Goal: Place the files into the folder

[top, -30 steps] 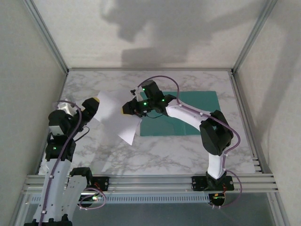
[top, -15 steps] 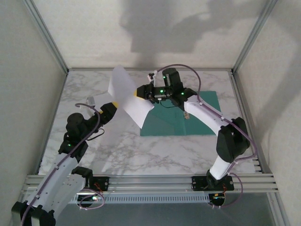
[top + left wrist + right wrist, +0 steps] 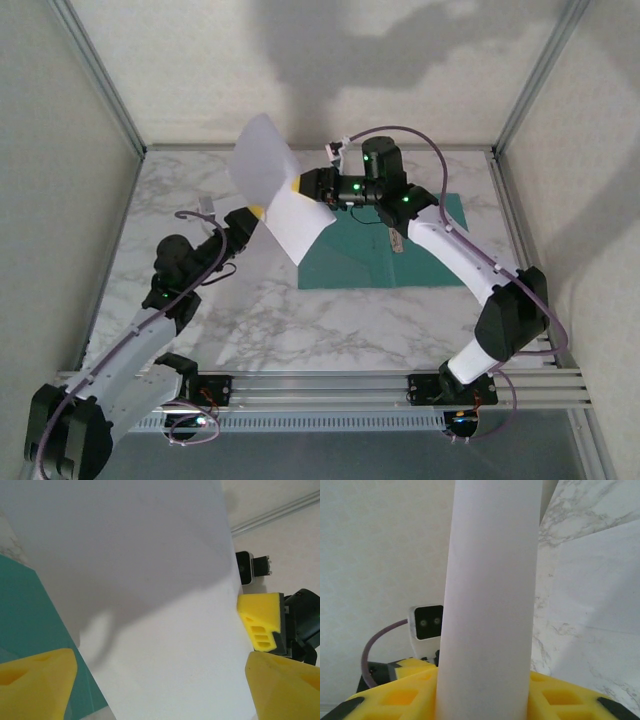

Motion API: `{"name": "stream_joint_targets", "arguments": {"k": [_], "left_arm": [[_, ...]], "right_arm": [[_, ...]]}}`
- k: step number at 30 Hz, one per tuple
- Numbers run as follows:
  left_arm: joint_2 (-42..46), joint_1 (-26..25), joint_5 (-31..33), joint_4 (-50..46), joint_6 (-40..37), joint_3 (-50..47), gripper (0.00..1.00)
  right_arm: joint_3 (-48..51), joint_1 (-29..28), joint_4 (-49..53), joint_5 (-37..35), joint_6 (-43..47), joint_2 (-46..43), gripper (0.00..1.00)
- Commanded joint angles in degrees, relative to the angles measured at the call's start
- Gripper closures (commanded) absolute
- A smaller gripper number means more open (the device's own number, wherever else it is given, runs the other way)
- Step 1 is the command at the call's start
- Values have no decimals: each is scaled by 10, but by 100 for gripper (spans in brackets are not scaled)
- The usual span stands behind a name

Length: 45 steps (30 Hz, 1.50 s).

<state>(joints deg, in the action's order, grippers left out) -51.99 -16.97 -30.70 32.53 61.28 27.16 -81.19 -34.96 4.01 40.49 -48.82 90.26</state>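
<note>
The files [image 3: 272, 185] are white paper, held up off the table in a curl above the left edge of the teal-green folder [image 3: 410, 262]. The folder lies open and flat at centre right, with its white fastener strip [image 3: 395, 243] near the fold. My right gripper [image 3: 298, 187] holds the paper at its right edge, and the sheet [image 3: 490, 595] rises between its yellow fingers [image 3: 395, 697]. My left gripper [image 3: 255, 213] is at the paper's near-left edge. Its fingers [image 3: 35, 680] stand wide apart, with the sheet [image 3: 150, 605] spanning the gap and the folder [image 3: 25, 615] behind.
The marble tabletop [image 3: 200, 200] is boxed in by metal frame posts and white side walls. An aluminium rail [image 3: 320, 382] runs along the near edge by the arm bases. The right arm reaches over the folder's middle.
The paper has been lifted higher and carried right and toward the back. Its lower edge now hangs over the folder's left edge. Both arms have stretched farther out with it.
</note>
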Motion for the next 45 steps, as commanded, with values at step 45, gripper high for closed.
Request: {"name": "stream_joint_targets", "arguments": {"k": [45], "left_arm": [[-33, -24, -30, 155, 105, 3, 32]], "right_arm": [[85, 2, -76, 6, 2, -41, 57]]}}
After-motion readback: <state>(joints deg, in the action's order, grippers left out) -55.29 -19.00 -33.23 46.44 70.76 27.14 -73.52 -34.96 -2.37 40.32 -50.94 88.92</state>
